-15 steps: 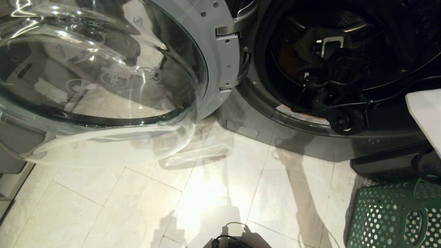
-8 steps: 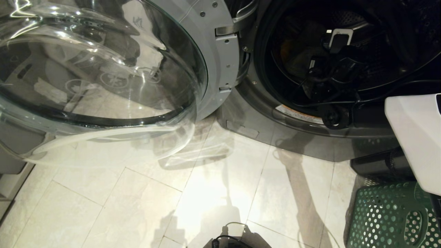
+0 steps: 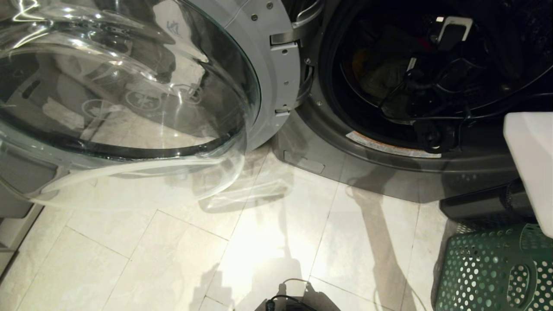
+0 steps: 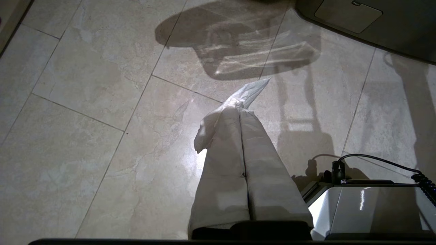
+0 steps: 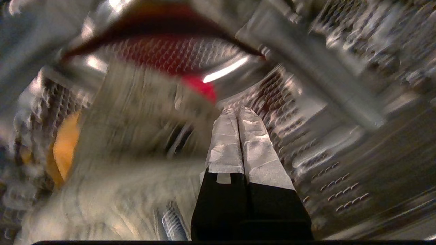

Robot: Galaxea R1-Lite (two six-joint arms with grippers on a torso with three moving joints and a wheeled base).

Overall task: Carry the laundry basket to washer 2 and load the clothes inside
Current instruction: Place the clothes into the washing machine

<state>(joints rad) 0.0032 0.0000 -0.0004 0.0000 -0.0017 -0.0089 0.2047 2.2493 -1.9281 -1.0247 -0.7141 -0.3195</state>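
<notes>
Right claw [image 5: 238,114] pressed closed and empty inside washer [image 3: 389,172] drum above clothes [image 5: 136,143], left claw [image 4: 240,103] closed over floor [image 4: 85,136], basket [image 3: 488,272] beside washer

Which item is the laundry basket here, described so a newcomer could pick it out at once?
Start at the open washer, dark grey, with its round glass door swung out to the left in the head view. Follow the pale tiled floor to the lower right corner, below the washer's front. The laundry basket stands there: the only green thing, its walls dotted with round holes around an oval handle cutout.
</notes>
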